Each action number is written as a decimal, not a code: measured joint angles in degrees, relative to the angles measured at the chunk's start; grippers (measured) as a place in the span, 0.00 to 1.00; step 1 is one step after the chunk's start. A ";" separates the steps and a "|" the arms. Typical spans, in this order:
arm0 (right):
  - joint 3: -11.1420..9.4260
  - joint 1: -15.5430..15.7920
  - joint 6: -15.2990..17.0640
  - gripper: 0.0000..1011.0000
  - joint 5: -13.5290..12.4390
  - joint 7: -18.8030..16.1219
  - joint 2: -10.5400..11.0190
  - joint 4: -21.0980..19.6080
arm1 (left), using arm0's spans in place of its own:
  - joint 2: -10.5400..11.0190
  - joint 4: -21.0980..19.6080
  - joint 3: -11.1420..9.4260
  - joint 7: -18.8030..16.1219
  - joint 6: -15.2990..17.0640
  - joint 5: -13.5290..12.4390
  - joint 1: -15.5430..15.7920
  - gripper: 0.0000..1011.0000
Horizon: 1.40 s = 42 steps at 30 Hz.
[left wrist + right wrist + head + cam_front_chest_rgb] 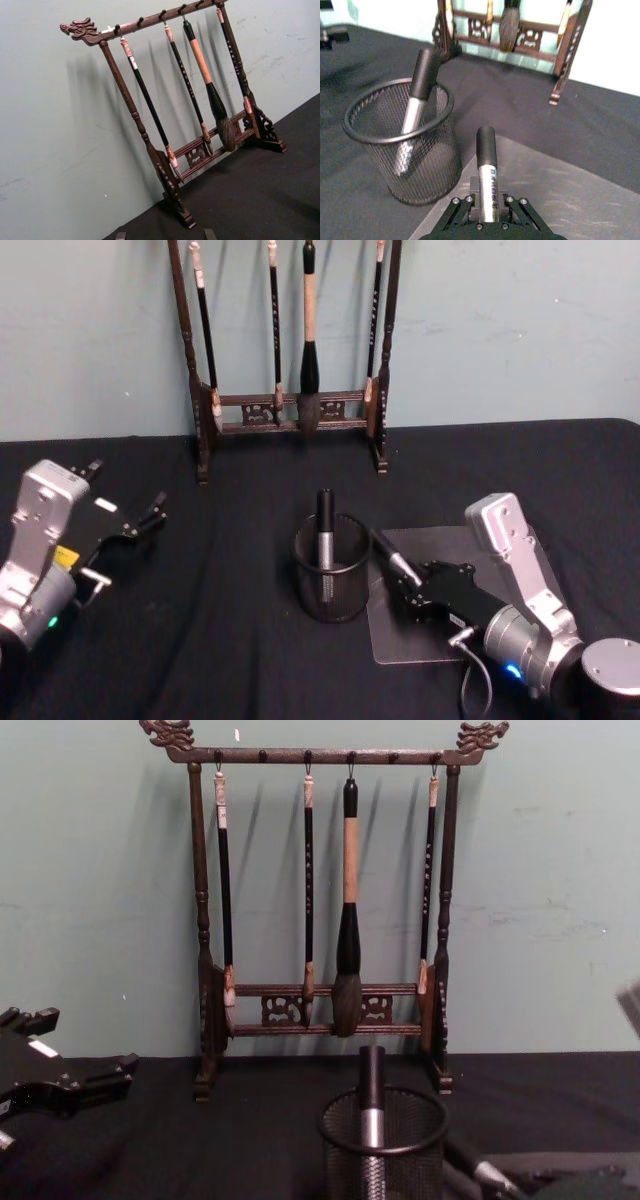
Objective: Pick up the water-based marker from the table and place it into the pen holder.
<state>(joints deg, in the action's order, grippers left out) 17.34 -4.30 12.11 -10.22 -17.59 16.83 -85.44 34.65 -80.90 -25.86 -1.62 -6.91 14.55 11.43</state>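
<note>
The right gripper [408, 585], fingers pinching the water-based marker [390, 558], hovers at 3 o'clock of the pen holder [345, 598], the marker's end just beside its rim. A second marker [325, 520] stands inside; the left gripper [128, 490], fingers spread, sits at 9 o'clock, well apart.

Wooden brush rack [340, 398] upright at table rear, 4 brushes [309, 320] hanging. Grey mat [400, 635] flat on black cloth [200, 640].

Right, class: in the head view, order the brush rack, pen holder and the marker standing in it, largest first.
1. brush rack, largest though farthest
2. pen holder
3. marker in it
</note>
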 joint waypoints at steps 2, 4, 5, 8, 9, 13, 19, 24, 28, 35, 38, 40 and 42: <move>-0.35 0.17 -0.96 0.19 -0.45 0.03 -0.16 -0.06 | 0.00 0.00 0.00 0.00 0.00 0.00 0.00 1.00; -0.60 0.33 -2.09 0.19 -0.73 0.08 -0.22 -0.16 | 0.00 0.00 0.00 0.00 0.00 0.00 0.00 1.00; -0.68 0.50 -3.72 0.19 -0.77 0.11 -0.21 -0.28 | 0.00 0.00 0.00 0.00 0.00 0.00 0.00 1.00; -0.90 0.76 -6.68 0.19 -1.35 -0.46 -0.12 -0.41 | 0.00 0.00 0.00 0.00 0.00 0.00 0.00 1.00; -1.01 0.87 -8.00 0.19 -1.71 -0.75 -0.11 -0.46 | 0.00 0.00 0.00 0.00 0.00 0.00 0.00 1.00; -1.61 1.07 -11.44 0.19 -2.80 -1.17 -0.31 -0.46 | 0.00 0.00 0.00 0.00 0.00 0.00 0.00 1.00; -2.63 0.98 -16.34 0.19 -4.40 -1.42 -0.91 0.23 | 0.00 0.00 0.00 0.00 0.00 0.00 0.00 1.00; -3.04 0.42 -19.41 0.19 -5.07 -1.99 -1.10 0.71 | 0.00 0.00 0.00 0.00 0.00 0.00 0.00 1.00; -2.94 -0.21 -20.52 0.19 -5.51 -2.84 -1.10 1.10 | 0.00 0.00 0.00 0.00 0.00 0.00 0.00 1.00; -2.11 -1.73 -21.94 0.19 -7.16 -5.21 -1.16 2.02 | 0.00 0.00 0.00 0.00 0.00 0.00 0.00 1.00; -1.52 -2.64 -22.52 0.19 -7.92 -6.42 -1.16 2.67 | 0.00 0.00 0.00 0.00 0.00 0.00 0.00 1.00; -0.99 -3.46 -22.94 0.19 -8.47 -7.31 -1.14 3.21 | 0.00 0.00 0.00 0.00 0.00 0.00 0.00 1.00; -0.67 -3.98 -23.21 0.19 -8.75 -7.81 -1.10 3.50 | 0.00 0.00 0.00 0.00 0.00 0.00 0.00 1.00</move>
<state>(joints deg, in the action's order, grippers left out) 16.68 -8.28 -11.10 -18.98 -25.41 15.73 -81.94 34.65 -80.90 -25.86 -1.62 -6.91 14.55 11.43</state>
